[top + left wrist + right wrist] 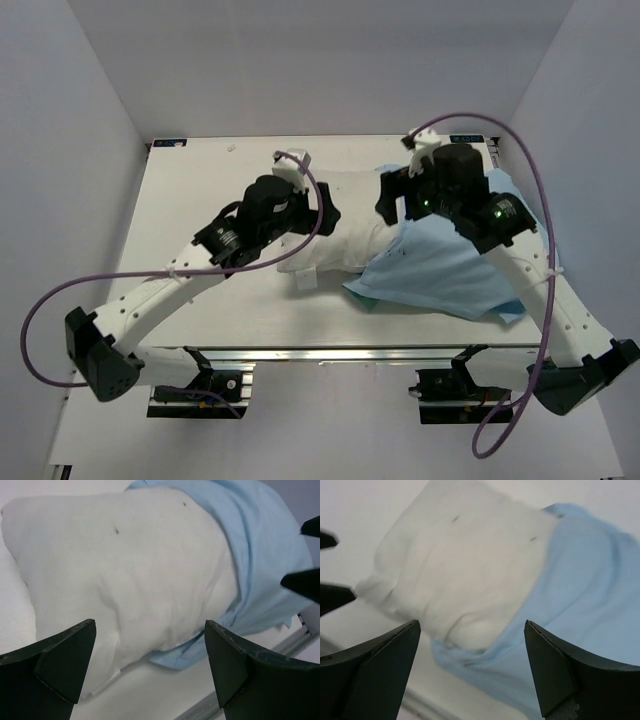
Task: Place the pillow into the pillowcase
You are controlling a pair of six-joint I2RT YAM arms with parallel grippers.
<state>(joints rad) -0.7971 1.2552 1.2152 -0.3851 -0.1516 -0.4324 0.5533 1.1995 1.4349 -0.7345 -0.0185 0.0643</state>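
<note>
We have the pillow (125, 565) half inside the case (255, 555); left claw (150, 635) and right claw (472, 632) gape empty, half to go.

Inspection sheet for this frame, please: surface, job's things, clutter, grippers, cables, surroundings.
Surface: white table, no spills seen.
Job's things: pillow lying flat, right end inside the pillowcase, left end out; pillowcase light blue side up.
Clutter: tiny white speck near the far edge, too small to tell.
Grippers: left gripper and right gripper both open over the pillow, holding nothing.
Cables: purple cables, one looping from each arm.
Surroundings: plain white walls; metal rail at the near edge.
</note>
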